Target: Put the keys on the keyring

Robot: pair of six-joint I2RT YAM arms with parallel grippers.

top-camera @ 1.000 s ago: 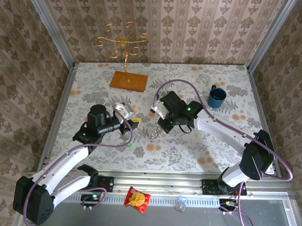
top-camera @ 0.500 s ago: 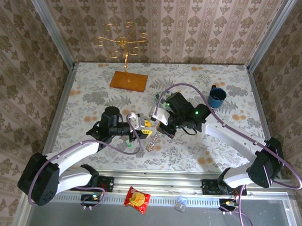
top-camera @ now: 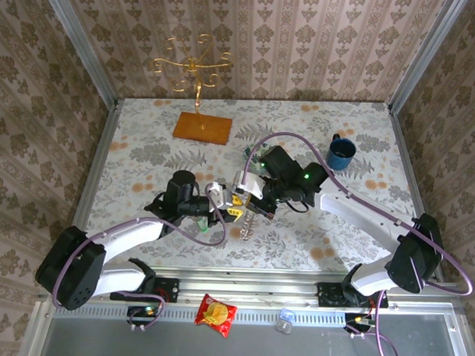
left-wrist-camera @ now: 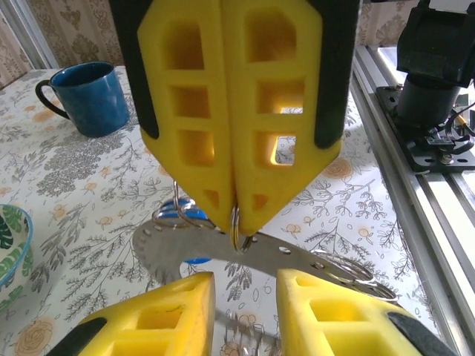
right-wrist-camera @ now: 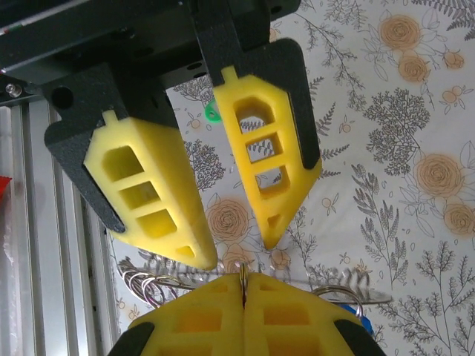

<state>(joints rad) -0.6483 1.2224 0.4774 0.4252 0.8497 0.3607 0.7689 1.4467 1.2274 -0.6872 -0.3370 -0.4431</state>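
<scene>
The keyring [left-wrist-camera: 223, 248] is a flat grey metal strip with holes and several small wire rings, hanging above the table [top-camera: 247, 225]. My right gripper [left-wrist-camera: 236, 222] [right-wrist-camera: 243, 280] [top-camera: 251, 203] is shut on one thin wire ring at the strip's upper edge. My left gripper [left-wrist-camera: 245, 293] [right-wrist-camera: 237, 251] [top-camera: 230, 200] faces it, open, its fingertips either side of that ring and close to the strip. Nothing is gripped between them. A blue key [left-wrist-camera: 194, 260] [right-wrist-camera: 364, 324] hangs behind the strip on a ring. The green key [right-wrist-camera: 213, 113] lies on the tablecloth under the left arm.
A blue mug [top-camera: 340, 153] [left-wrist-camera: 93, 96] stands at the back right. A gold wire stand [top-camera: 193, 71] on a wooden base [top-camera: 202, 127] is at the back. A patterned bowl's rim [left-wrist-camera: 11, 245] shows nearby. A snack packet [top-camera: 215, 314] lies on the front rail [left-wrist-camera: 415, 193].
My left gripper has swung right and come up against the right gripper, its jaws narrowing. The right gripper has shifted slightly with the keyring still in it.
</scene>
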